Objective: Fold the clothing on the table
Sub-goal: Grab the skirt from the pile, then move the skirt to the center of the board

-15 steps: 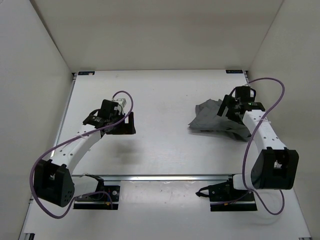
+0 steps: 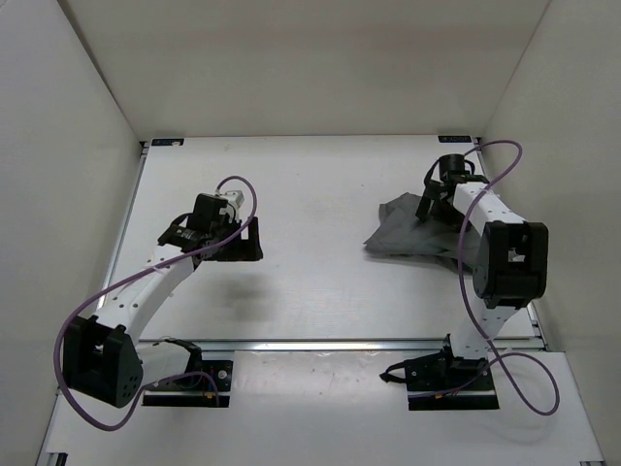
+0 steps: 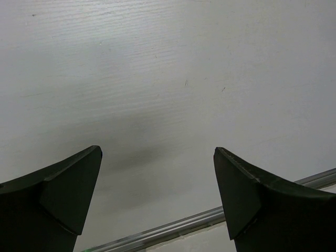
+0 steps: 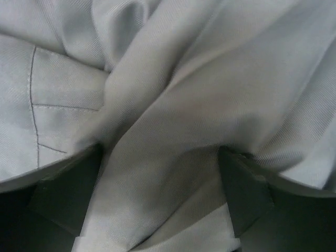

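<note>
White table (image 2: pixel 320 301) holds rumpled clothing (image 2: pixel 403 233); right pincer (image 4: pixel 160 157) wide astride it, left pincer (image 3: pixel 157 155) wide.

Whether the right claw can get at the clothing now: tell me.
Likely yes: the right claw rests open on the clothing, folds bunched between its fingers; nothing blocks it.

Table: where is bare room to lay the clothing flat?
Bare: the middle of the table, between the left hand and the clothing, and the far strip. Crowded: the right side, with clothing and right hand.
</note>
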Tool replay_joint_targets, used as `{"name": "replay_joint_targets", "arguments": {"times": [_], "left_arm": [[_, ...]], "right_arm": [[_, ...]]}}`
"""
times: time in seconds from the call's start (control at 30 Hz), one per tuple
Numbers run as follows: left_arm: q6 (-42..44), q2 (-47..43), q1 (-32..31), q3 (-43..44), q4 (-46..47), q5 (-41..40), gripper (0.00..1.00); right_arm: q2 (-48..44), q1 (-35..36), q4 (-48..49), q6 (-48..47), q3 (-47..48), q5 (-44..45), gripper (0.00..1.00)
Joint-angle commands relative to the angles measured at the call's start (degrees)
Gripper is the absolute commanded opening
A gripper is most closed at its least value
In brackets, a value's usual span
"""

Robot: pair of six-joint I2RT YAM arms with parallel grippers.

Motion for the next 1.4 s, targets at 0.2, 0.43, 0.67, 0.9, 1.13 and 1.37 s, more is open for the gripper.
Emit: {"name": "replay_joint_targets", "arguments": {"times": [0.2, 0.43, 0.67, 0.9, 1.13, 1.37], "left_arm": [[0.89, -1.93, 0.50, -0.68, 0.20, 1.45, 0.99], [1.33, -2.02, 1.99, -0.51, 1.53, 4.26, 0.99], [0.63, -5.09, 2.70, -0.51, -0.67, 3.39, 0.99], [0.54, -7.55, 3.41, -0.07, -2.96, 1.80, 0.99], [0.54, -9.31, 3.93, -1.12, -3.14, 3.46, 0.99], [-1.04, -8.96, -0.11, -5.52, 2.92, 11.29, 0.99]], "right_arm": [[3.44, 3.90, 0.01, 1.79, 5.50, -0.56, 0.00], [10.89, 11.46, -8.86, -3.49, 38.78, -14.93, 0.00], [16.93, 26.92, -11.37, -10.07, 80.24, -11.10, 0.00], [-9.54, 21.60, 8.78, -3.58, 31.04, -19.89, 0.00], [-19.30, 15.35, 12.37, -1.73, -2.15, -22.79, 0.00], [-24.32, 8.23, 17.58, 3.55, -24.35, -23.24, 0.01]]}}
